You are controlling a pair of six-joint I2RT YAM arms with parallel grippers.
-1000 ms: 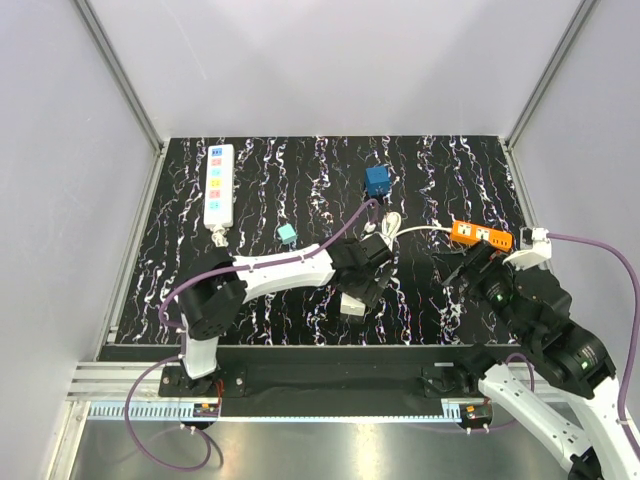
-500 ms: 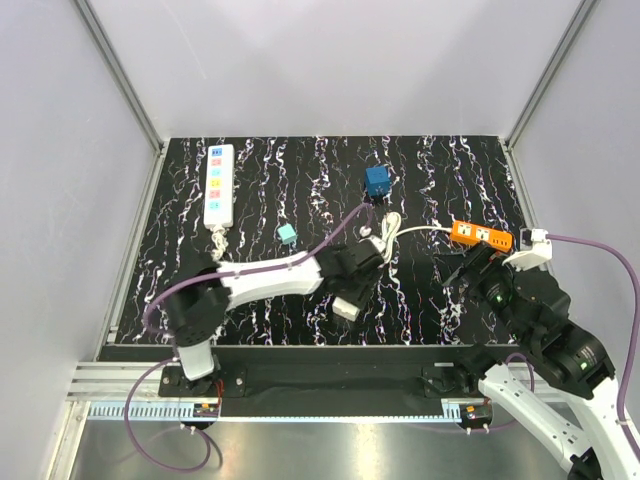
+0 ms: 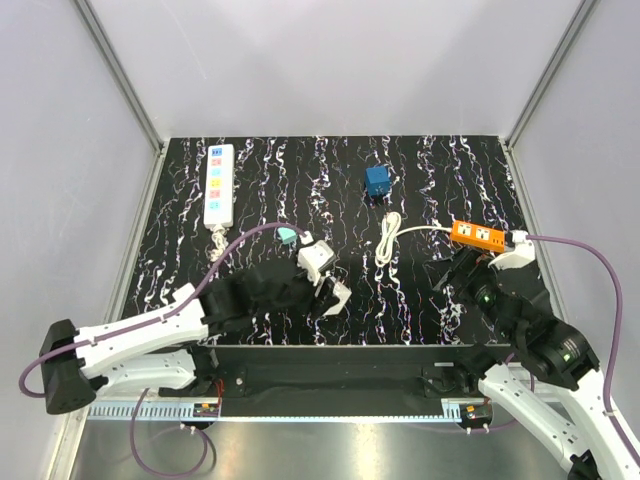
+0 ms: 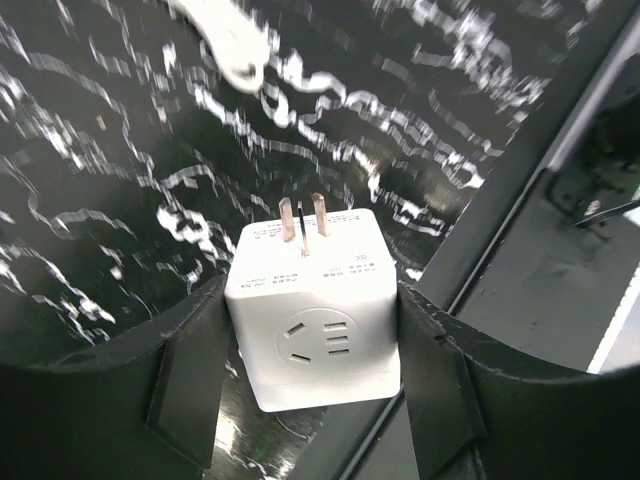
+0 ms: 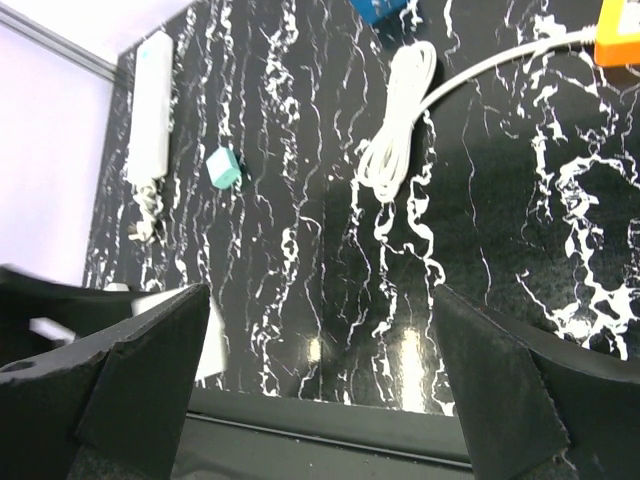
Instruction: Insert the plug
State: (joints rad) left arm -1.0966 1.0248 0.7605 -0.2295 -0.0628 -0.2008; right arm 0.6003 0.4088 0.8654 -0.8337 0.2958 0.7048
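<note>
The left hand [image 4: 312,300] is clamped on the white cube plug [image 4: 315,320], one finger on each side face. Its three flat prongs [image 4: 303,218] stick out toward 12 o'clock in the wrist view and are clear of the fingers. From above, the plug sits at about 6 o'clock over the table [image 3: 430,160], held well above it.

The right hand [image 5: 320,295] is spread wide and holds nothing. It hovers just inside the orange power strip [image 3: 480,234], which lies at 3 o'clock and is probably the target. A white power strip [image 3: 218,183] lies at 10 o'clock.

To do this step well:
- Keep the grip square so the cube cannot twist.
- Carry the plug over with the prongs leading.
- Line all three blades up with one set of slots before pressing.
- Let the free hand brace the strip so it does not slide.
- Push straight, without rocking.
</note>
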